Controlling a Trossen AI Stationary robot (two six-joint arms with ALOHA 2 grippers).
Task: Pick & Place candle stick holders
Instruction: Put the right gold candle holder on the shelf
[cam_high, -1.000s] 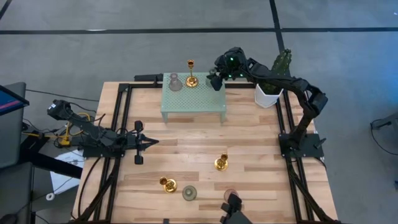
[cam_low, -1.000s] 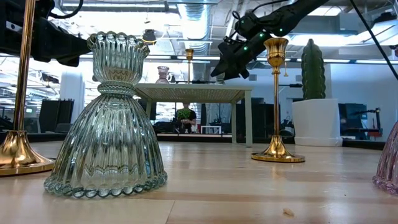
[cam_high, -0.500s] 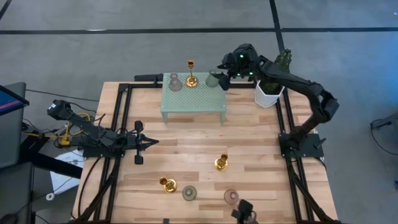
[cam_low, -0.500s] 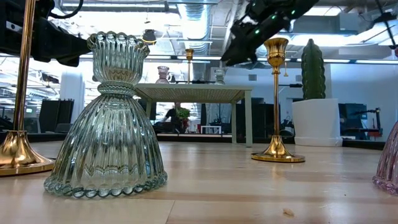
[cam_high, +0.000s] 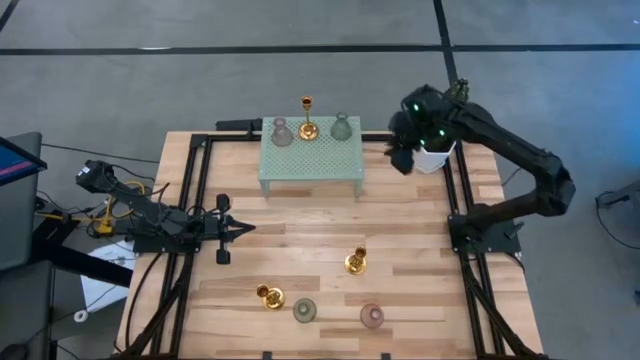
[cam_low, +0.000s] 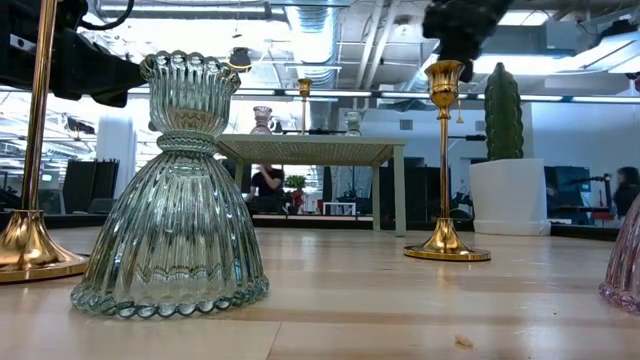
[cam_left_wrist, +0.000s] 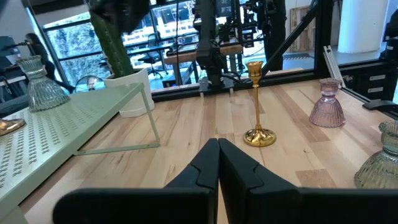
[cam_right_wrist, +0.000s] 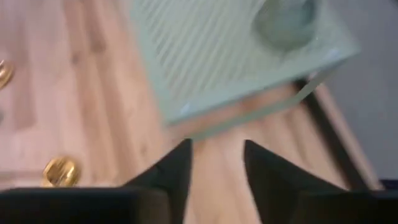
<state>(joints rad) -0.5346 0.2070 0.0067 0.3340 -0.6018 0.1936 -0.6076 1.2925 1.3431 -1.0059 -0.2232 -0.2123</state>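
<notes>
A: Table (cam_high: 420, 230), then stand?
B: Mint stand (cam_high: 311, 160) at the far edge carries three holders: pink (cam_high: 282, 132), gold (cam_high: 308, 118), green (cam_high: 341, 127), in a row, apart.
A: Arms?
B: Right tool (cam_high: 402, 155) hangs between the stand and the cactus pot (cam_high: 430, 157), fingers (cam_right_wrist: 163, 176) parted, empty. Left tool (cam_left_wrist: 218, 163) rests low at the left side, fingers pressed together, empty.
A: Loose holders?
B: Near edge: gold (cam_high: 269, 296), green (cam_high: 305, 310), pink (cam_high: 372, 316). Another gold (cam_high: 356, 261) stands nearer the middle.

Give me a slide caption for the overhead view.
Three candle holders on the mint stand, four on the table; right tool open beside it.
</notes>
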